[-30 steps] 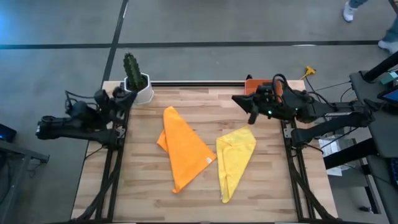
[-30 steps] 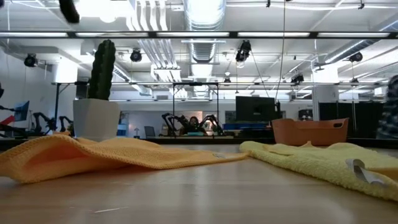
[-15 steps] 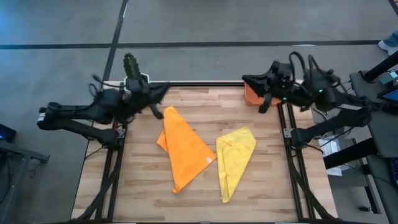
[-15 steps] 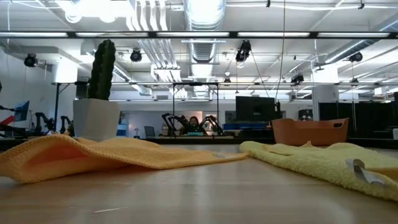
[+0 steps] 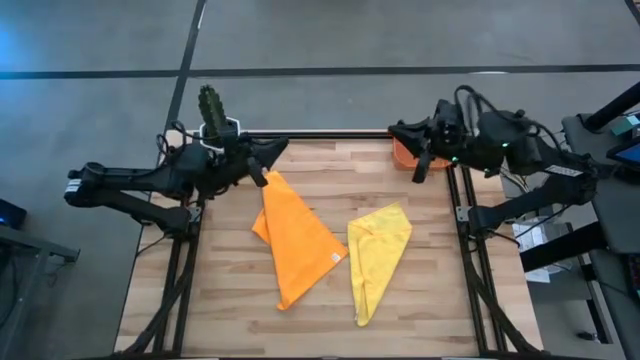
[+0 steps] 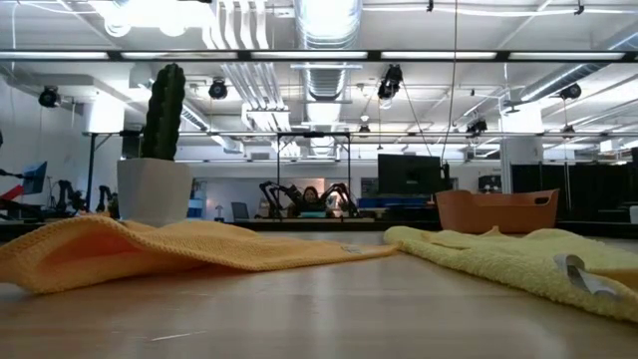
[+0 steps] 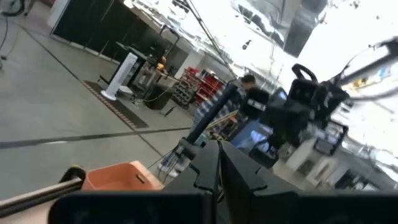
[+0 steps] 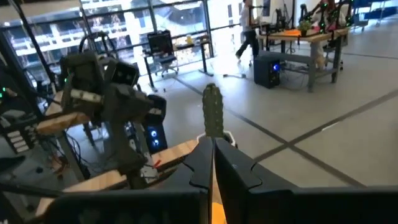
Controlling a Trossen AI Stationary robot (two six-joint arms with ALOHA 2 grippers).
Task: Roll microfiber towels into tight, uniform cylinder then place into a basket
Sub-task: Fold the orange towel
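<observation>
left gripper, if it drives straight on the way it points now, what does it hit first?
Probably nothing on the table. The left gripper, jaws shut, points across the back edge toward the right gripper and the basket. Those come first in line, though depth is unclear. The orange towel lies off that line.

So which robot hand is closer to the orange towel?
The left one. The left gripper hovers right by the orange towel's top corner, near the cactus. The right gripper is across the table, beside the basket.
</observation>
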